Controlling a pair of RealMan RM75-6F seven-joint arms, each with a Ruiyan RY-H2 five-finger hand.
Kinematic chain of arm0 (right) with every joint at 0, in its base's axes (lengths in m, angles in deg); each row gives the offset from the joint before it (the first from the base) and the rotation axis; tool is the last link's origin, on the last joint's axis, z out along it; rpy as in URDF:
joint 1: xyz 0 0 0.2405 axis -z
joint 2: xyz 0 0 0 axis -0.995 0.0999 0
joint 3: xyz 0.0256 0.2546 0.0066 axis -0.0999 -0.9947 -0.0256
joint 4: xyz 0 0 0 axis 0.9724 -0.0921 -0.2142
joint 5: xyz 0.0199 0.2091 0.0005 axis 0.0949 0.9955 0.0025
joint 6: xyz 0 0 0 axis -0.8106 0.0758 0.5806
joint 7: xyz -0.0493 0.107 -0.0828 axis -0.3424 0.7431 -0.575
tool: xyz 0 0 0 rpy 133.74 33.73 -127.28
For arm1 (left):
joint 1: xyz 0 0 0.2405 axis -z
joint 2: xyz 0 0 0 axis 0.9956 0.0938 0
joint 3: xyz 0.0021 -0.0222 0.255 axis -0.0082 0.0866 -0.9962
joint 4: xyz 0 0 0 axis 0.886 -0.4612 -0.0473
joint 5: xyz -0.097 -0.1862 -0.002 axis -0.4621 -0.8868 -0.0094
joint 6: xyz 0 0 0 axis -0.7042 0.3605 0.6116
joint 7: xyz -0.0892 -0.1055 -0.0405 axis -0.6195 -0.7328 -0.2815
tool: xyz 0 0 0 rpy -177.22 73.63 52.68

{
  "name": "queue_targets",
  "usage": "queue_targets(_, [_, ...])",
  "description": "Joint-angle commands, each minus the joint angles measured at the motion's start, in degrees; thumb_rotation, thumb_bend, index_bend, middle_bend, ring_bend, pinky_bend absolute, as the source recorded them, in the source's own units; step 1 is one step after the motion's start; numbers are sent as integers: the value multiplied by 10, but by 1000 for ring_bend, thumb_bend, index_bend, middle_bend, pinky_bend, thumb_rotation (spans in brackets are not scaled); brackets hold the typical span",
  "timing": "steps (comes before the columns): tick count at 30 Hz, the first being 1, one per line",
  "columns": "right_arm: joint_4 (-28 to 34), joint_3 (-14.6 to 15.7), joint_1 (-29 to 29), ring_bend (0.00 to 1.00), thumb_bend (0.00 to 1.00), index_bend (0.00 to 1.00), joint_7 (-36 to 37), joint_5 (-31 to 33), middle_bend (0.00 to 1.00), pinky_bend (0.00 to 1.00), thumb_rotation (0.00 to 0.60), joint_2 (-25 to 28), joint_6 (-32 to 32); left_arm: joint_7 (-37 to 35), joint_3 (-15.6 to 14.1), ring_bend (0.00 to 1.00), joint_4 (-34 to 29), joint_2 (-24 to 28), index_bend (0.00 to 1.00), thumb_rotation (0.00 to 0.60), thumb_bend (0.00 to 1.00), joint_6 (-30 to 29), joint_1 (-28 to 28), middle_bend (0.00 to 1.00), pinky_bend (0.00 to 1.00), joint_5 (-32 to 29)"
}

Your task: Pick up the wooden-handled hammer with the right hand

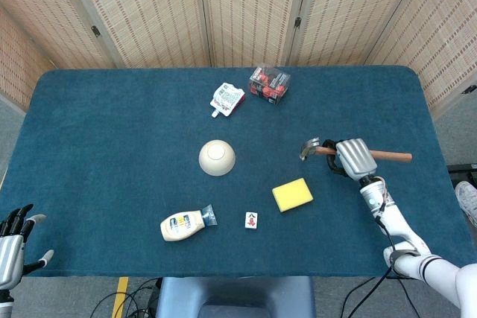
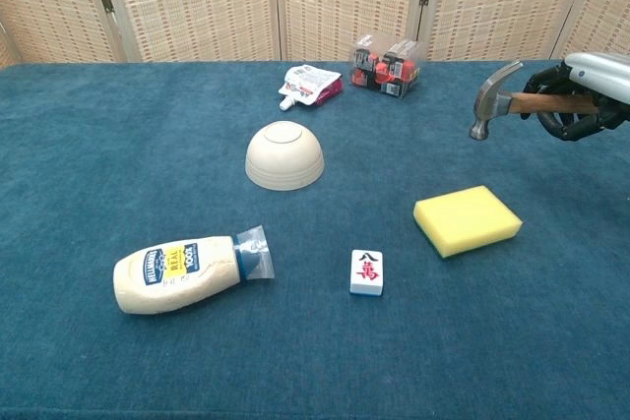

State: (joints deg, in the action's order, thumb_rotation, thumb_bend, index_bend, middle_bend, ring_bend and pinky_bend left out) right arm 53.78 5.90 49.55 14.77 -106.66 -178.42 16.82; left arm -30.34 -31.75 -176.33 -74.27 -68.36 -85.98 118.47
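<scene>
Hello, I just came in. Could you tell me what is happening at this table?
The robot's right hand grips the hammer by its wooden handle and holds it in the air above the table, head pointing towards the middle. The left hand hangs open off the near left edge, holding nothing. A sponge, bowl, mayonnaise bottle and tile lie untouched on the cloth.

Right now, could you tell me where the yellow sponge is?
The yellow sponge lies on the table's right half, between the mahjong tile and the right hand gripping the hammer.
</scene>
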Motion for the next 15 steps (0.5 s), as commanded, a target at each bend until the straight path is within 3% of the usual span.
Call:
queue_targets(1, [15, 6, 9, 641, 764, 736, 3, -12, 801, 668, 600, 7, 21, 0, 0, 117, 0, 0, 298, 600, 201, 0, 0, 134, 214, 0])
queue_targets(15, [99, 55, 43, 674, 767, 741, -33, -82, 825, 719, 600, 49, 94, 2, -1, 117, -2, -1, 294, 600, 201, 9, 4, 134, 214, 0])
